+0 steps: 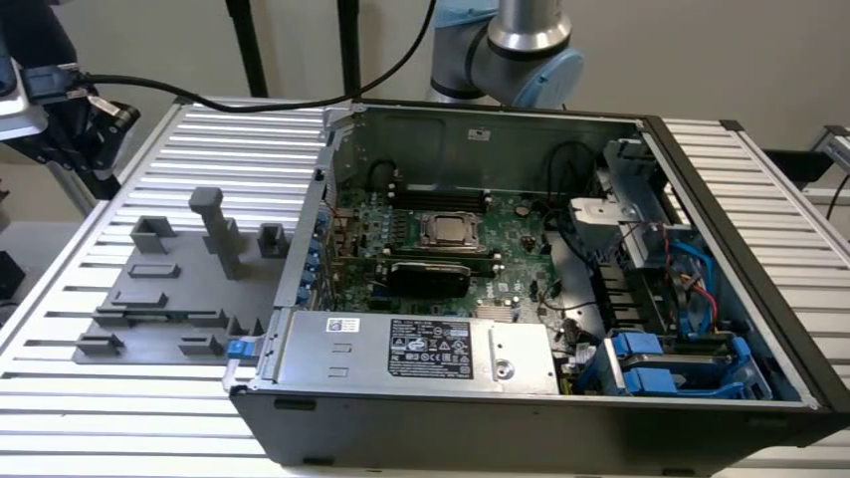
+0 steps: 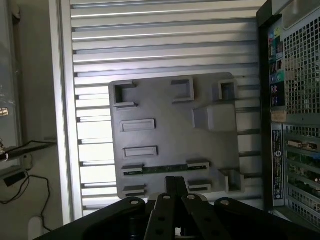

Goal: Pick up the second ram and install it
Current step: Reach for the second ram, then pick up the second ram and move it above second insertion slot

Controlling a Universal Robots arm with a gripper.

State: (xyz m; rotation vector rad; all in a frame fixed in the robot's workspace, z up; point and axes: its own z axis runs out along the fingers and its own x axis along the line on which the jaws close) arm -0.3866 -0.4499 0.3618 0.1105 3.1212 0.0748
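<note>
Your end effector (image 2: 175, 182), fingers pressed together and empty, hangs over the second ram (image 2: 155, 170), cradled edge-up between grey holder blocks (image 2: 198, 164), ready for grasping.

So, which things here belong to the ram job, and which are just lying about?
Job:
- second ram, lying in the grey holder plate
- tool, shut, close to it
- motherboard

Lying about:
- power supply
- blue drive brackets
- processor socket
</note>
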